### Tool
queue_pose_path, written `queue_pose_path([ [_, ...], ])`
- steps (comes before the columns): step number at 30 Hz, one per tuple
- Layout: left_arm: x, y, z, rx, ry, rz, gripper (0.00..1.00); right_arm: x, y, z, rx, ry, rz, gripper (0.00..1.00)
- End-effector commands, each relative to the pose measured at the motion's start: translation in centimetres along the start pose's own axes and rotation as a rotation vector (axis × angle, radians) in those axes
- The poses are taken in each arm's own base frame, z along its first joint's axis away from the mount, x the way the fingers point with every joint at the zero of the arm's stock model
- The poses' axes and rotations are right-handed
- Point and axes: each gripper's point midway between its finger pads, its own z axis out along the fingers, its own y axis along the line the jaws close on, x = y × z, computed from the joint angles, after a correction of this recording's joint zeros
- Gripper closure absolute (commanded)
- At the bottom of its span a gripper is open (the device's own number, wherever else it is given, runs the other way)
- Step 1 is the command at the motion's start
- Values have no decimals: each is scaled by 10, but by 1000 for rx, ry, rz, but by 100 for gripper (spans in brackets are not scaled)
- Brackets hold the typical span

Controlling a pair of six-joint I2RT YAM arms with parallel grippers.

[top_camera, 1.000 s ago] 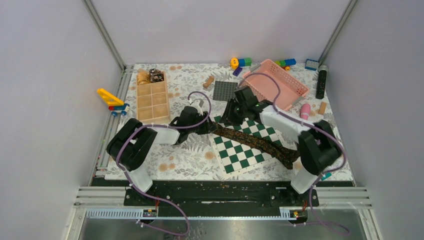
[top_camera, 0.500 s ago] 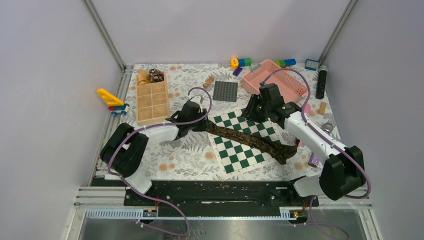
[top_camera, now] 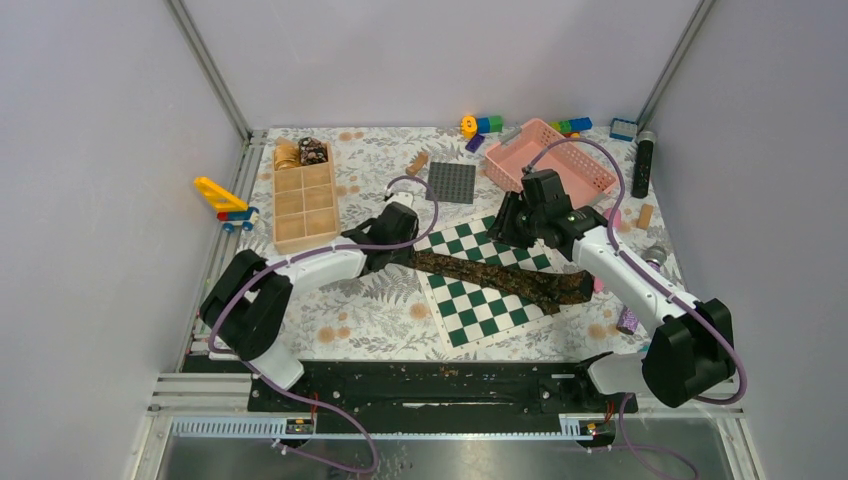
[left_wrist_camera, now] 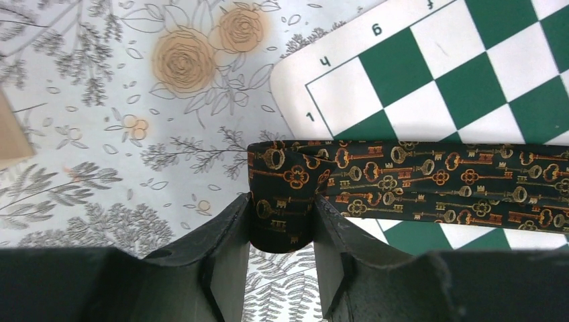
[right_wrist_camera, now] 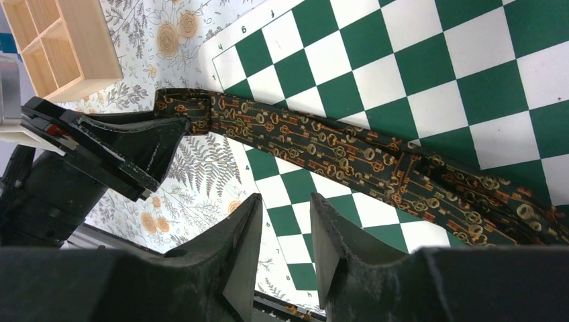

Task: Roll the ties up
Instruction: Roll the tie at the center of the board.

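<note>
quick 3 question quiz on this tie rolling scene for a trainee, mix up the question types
1. True or false: the right gripper is clamped on the dark necktie patterned with gold keys.
2. The necktie is: A) fully coiled; B) stretched across the green-and-white chessboard mat, one end folded over; C) draped off the table edge.
3. Which gripper holds the folded end?
Key: 1 false; 2 B; 3 the left gripper.

Floral-print table [top_camera: 370, 310] in view: a checkered mat [top_camera: 480, 312] at centre with a dark tie [top_camera: 490, 272] trailing off it, wooden tray [top_camera: 305, 241] left, grey baseplate [top_camera: 451, 181], pink basket [top_camera: 592, 186], toy blocks [top_camera: 483, 124] at the back, black cylinder [top_camera: 643, 163] far right.
</note>
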Motion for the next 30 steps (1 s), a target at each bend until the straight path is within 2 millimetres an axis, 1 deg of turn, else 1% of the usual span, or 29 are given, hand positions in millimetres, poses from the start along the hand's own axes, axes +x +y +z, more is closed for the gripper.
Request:
queue_pose_path([
  [1, -29, 14, -11, -118, -79, 54, 63, -5, -3, -6, 5, -30, -16, 60],
  [5, -31, 16, -13, -166, -82, 97, 64, -5, -2, -7, 2, -33, -18, 60],
  [11, -27, 18, -14, -245, -72, 185, 64, -5, -2, -7, 3, -33, -15, 60],
  [19, -23, 23, -8, -352, -43, 270, 64, -6, -4, -12, 5, -53, -14, 59],
  [20, -29, 20, -9, -355, -53, 268, 64, -6, -4, -13, 4, -54, -15, 59],
  [21, -24, 23, -7, -368, -40, 282, 64, -5, -5, -13, 7, -53, -16, 59],
  [22, -23, 23, -6, -377, -35, 292, 64, -5, -6, -14, 12, -53, -15, 59],
  [30, -19, 16, -3, -408, -15, 358, 64, -6, -8, -16, 16, -62, -13, 58],
])
